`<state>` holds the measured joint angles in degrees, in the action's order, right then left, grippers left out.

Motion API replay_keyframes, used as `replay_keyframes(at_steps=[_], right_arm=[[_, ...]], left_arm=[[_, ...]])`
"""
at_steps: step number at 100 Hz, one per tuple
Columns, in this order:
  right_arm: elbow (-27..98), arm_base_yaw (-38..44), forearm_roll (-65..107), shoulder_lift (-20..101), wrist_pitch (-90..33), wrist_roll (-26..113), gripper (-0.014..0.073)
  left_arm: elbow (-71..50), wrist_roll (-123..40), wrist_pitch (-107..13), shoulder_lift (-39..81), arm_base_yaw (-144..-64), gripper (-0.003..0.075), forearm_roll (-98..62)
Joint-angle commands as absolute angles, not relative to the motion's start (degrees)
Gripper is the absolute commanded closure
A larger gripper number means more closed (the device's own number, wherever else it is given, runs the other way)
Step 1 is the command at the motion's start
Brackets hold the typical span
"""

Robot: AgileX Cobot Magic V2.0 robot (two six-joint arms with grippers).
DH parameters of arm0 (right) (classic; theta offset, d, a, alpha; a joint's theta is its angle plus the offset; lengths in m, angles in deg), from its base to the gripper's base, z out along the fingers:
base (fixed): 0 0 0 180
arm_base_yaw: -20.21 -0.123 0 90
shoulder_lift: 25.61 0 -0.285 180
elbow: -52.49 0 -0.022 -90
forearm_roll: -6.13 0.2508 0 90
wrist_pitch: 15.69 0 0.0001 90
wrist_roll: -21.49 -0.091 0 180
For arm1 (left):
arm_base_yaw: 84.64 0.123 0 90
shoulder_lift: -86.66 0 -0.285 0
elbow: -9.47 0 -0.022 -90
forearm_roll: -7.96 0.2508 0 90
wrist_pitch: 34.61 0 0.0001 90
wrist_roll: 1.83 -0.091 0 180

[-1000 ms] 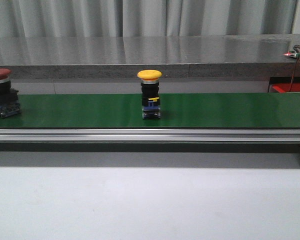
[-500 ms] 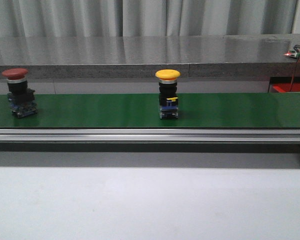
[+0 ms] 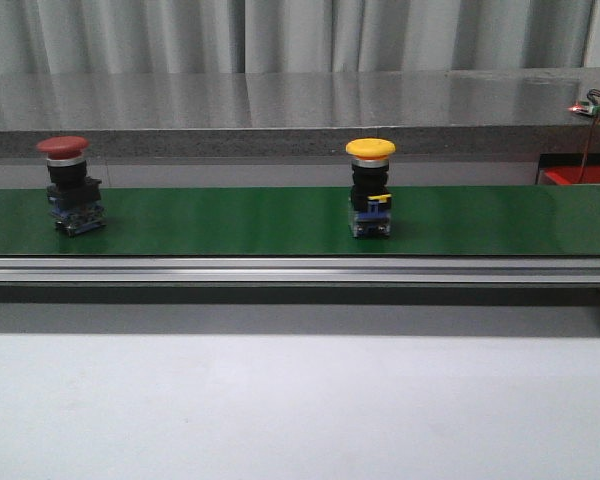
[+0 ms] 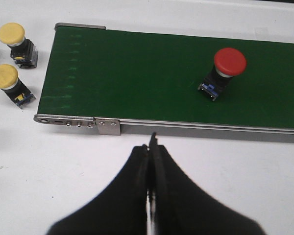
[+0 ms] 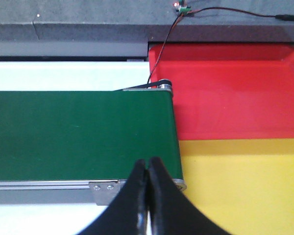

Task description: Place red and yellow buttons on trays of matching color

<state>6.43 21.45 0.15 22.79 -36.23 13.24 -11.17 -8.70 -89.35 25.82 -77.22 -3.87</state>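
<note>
Showing only partly, the red tray is cropped; both grippers are closed, empty.

Light fell evenly from above in all three views, bright but soft. In the front view the grey counter behind the belt carried pale vertical reflections of the curtain, and the picture was slightly soft and grainy. The red button and the yellow button cast only faint, short shadows on the green belt. In the left wrist view the white tabletop was nearly washed out, and the dark fingers were blurred, out of focus. In the right wrist view the red tray and yellow tray looked saturated, with a soft shadow along the red tray's far wall.
</note>
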Motion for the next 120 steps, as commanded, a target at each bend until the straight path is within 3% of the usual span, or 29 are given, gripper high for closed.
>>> replay_keyframes(at_steps=[1, 56, 66, 78, 88, 94, 120], right_arm=[[13.5, 19.9, -0.7, 27.9, -36.8, 14.4, 0.0666], [41.1, 6.2, 0.0, 53.1, -55.5, 18.5, 0.0659], [45.2, 5.6, 0.1, 56.7, -59.5, 18.5, 0.0547], [48.9, 5.6, 2.3, 60.3, -62.4, 18.5, 0.0255], [50.8, 5.4, 3.1, 62.4, -63.5, 18.5, 0.0084], [52.1, 5.1, 3.5, 63.7, -64.9, 18.5, 0.0052], [58.8, 4.5, 6.1, 69.8, -72.4, 21.0, 0.0057]], left_arm=[[-9.8, -8.7, -86.2, 26.3, -77.5, 0.0739, -5.1], [-9.8, -8.7, -86.2, 26.3, -77.5, 0.0739, -5.1], [-9.8, -8.7, -86.2, 26.3, -77.5, 0.0739, -5.1], [-9.8, -8.7, -86.2, 26.3, -77.5, 0.0739, -5.1], [-9.8, -8.7, -86.2, 26.3, -77.5, 0.0739, -5.1], [-9.8, -8.7, -86.2, 26.3, -77.5, 0.0739, -5.1], [-9.8, -8.7, -86.2, 26.3, -77.5, 0.0739, -5.1]])
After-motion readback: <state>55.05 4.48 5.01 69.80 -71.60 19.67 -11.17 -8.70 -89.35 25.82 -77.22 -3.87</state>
